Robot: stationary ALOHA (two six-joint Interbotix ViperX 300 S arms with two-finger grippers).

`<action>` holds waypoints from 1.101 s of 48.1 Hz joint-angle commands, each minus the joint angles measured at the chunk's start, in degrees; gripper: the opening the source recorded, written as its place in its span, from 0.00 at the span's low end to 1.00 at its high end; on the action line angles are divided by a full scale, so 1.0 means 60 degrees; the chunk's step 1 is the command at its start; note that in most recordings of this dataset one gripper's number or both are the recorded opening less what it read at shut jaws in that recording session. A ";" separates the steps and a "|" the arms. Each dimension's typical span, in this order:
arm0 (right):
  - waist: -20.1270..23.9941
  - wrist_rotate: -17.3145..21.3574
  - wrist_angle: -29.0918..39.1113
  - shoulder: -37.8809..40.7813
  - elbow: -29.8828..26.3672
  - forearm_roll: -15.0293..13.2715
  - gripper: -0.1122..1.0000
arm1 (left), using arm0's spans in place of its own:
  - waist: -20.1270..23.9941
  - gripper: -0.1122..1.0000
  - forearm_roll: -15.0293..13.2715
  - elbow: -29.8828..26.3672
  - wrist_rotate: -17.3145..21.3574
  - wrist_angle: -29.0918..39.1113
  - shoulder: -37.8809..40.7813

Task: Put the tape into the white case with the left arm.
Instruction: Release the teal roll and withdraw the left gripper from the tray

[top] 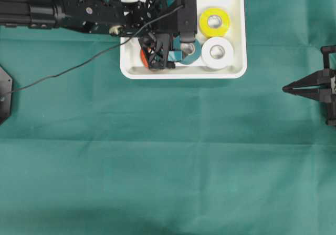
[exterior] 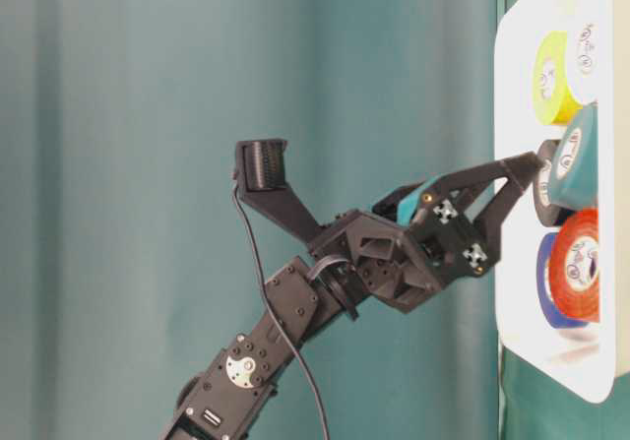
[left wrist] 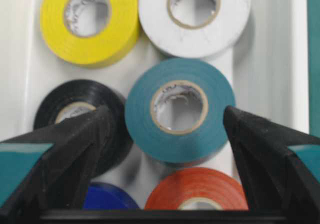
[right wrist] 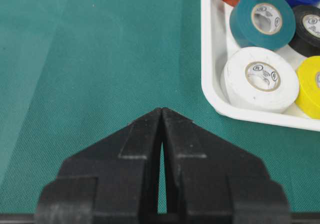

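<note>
The white case point(top: 236, 72) lies at the back of the green cloth with several tape rolls in it. A teal tape point(left wrist: 180, 144) lies in the middle of the case among the others. My left gripper point(left wrist: 167, 111) hangs over it, open, with one black finger on each side of the roll and nothing clamped. The side view shows its fingertips point(exterior: 527, 164) right at the teal tape point(exterior: 571, 159). My right gripper point(right wrist: 162, 111) is shut and empty, low over the cloth at the right edge point(top: 286, 89).
Round the teal roll sit a yellow roll point(top: 214, 22), a white roll point(top: 217, 52), an orange roll point(left wrist: 200, 189), a blue roll point(left wrist: 107, 199) and a black roll point(left wrist: 65, 96). A thin black cable point(top: 68, 72) trails from the left arm over the cloth.
</note>
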 commanded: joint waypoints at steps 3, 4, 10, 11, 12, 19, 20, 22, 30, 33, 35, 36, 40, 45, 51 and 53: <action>0.0000 0.0000 -0.0103 0.0059 -0.0103 0.0000 0.02 | -0.0029 0.93 0.0015 -0.0088 -0.0015 -0.0044 -0.0352; -0.0015 0.0000 -0.0103 0.0059 -0.0103 0.0000 0.02 | -0.0029 0.93 0.0015 -0.0073 -0.0015 -0.0044 -0.0366; 0.0000 0.0000 -0.0103 0.0059 -0.0103 0.0000 0.02 | -0.0103 0.93 0.0000 0.0029 -0.0044 -0.0044 -0.0703; -0.0015 0.0000 -0.0103 0.0059 -0.0103 0.0000 0.02 | -0.0117 0.93 0.0000 0.0073 -0.0059 -0.0044 -0.0791; -0.0015 0.0000 -0.0103 0.0059 -0.0103 0.0000 0.02 | -0.0146 0.93 -0.0015 0.0117 -0.0073 -0.0044 -0.0894; 0.0000 0.0000 -0.0103 0.0059 -0.0103 0.0000 0.02 | -0.0615 0.93 -0.0029 0.0645 -0.0161 -0.0044 -0.1655; 0.0000 0.0000 -0.0103 0.0044 -0.0103 0.0000 0.02 | -0.0703 0.93 -0.0029 0.0718 -0.0161 -0.0044 -0.1743; 0.0000 0.0000 -0.0103 0.0059 -0.0103 -0.0015 0.02 | -0.0879 0.93 -0.0029 0.0879 -0.0176 -0.0044 -0.1934; 0.0000 0.0000 -0.0103 0.0059 -0.0103 0.0000 0.02 | -0.1597 0.93 -0.0029 0.1450 -0.0205 -0.0044 -0.2476; 0.0000 0.0000 -0.0103 0.0059 -0.0103 0.0000 0.02 | -0.1860 0.93 -0.0029 0.1611 -0.0220 -0.0044 -0.2651; 0.0000 0.0000 -0.0103 0.0059 -0.0103 -0.0015 0.02 | -0.2065 0.93 -0.0029 0.1729 -0.0220 -0.0044 -0.2812; 0.0000 0.0000 -0.0103 0.0059 -0.0103 0.0000 0.02 | -0.2153 0.93 -0.0029 0.1772 -0.0220 -0.0044 -0.2856; -0.0015 0.0000 -0.0103 0.0059 -0.0103 0.0000 0.02 | -0.2505 0.93 -0.0029 0.1934 -0.0220 -0.0044 -0.3018; 0.0000 0.0000 -0.0103 0.0059 -0.0103 -0.0015 0.02 | -0.2930 0.93 -0.0029 0.2095 -0.0234 -0.0044 -0.3149; 0.0000 0.0000 -0.0103 0.0059 -0.0103 0.0000 0.02 | -0.3486 0.93 -0.0029 0.2271 -0.0483 -0.0044 -0.3164; 0.0000 0.0000 -0.0103 0.0059 -0.0103 0.0000 0.02 | -0.3633 0.93 -0.0029 0.2314 -0.0659 -0.0044 -0.3149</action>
